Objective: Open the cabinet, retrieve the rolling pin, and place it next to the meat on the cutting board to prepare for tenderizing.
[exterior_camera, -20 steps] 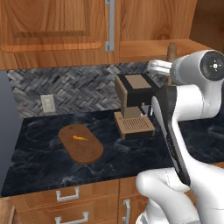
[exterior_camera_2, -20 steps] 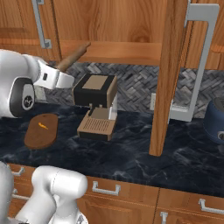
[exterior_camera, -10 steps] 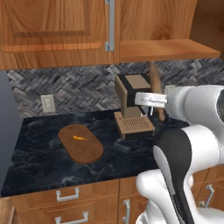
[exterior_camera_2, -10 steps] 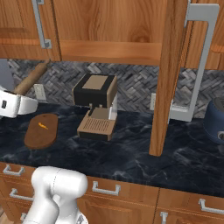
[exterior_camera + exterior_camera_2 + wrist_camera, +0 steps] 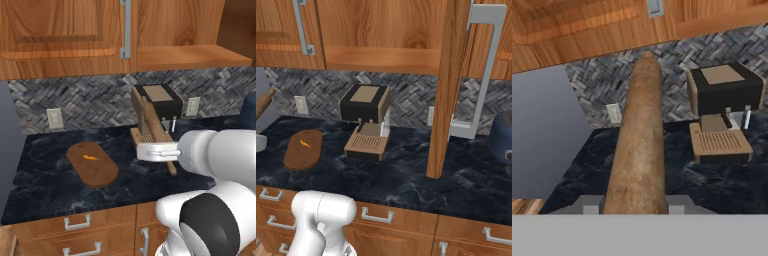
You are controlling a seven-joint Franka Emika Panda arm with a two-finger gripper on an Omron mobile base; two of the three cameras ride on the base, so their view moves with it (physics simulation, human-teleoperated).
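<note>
My gripper (image 5: 156, 151) is shut on the rolling pin (image 5: 150, 125), a brown wooden cylinder held tilted above the counter in front of the coffee machine. In the hand view the rolling pin (image 5: 639, 145) runs up the middle between the two fingers (image 5: 587, 205). In the right base view its end (image 5: 265, 102) pokes in at the far left edge. The oval cutting board (image 5: 92, 164) lies on the dark counter to the gripper's left, with the small orange meat (image 5: 91, 157) on it. The cabinet door (image 5: 448, 90) stands open, baring the wooden shelf (image 5: 190, 55).
A black and tan coffee machine (image 5: 366, 120) stands against the backsplash right of the board (image 5: 303, 149). A dark blue pot (image 5: 501, 137) sits at the far right. The open door hangs over the counter's right half. Drawers (image 5: 77, 222) run below the counter edge.
The arm has swung down and to the left, away from the cabinet shelf, carrying the rolling pin. The pin now hangs low in front of the coffee machine, nearer the board.
</note>
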